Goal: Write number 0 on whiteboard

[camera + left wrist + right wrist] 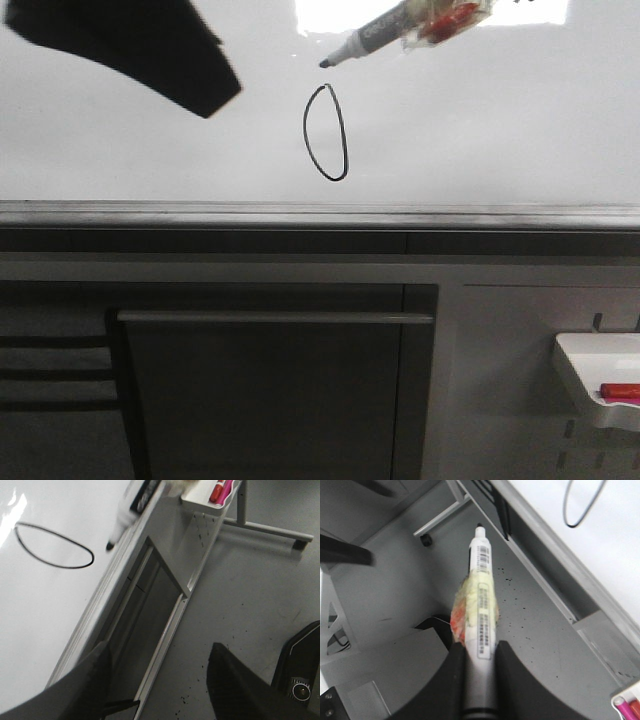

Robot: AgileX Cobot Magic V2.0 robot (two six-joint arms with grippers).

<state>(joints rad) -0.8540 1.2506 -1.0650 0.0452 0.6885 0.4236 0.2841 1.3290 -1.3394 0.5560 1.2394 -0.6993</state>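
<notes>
The whiteboard (500, 130) fills the upper half of the front view, with its grey ledge (320, 213) below. The number 0 (326, 133), a thin black oval, is drawn near its middle; it also shows in the left wrist view (52, 546) and partly in the right wrist view (580, 507). My right gripper (480, 655) is shut on a grey marker (481, 595) wrapped in yellowish tape. The marker (380, 38) points down-left, its tip just above the 0 and seemingly off the board. My left gripper (157, 680) is open and empty, a dark shape at the upper left (150, 50).
A small white tray (600, 385) with a red marker (620, 392) hangs on the stand at the lower right, below the ledge. A dark panel with a bar handle (275, 317) sits under the board. Grey floor and stand legs (265, 527) lie below.
</notes>
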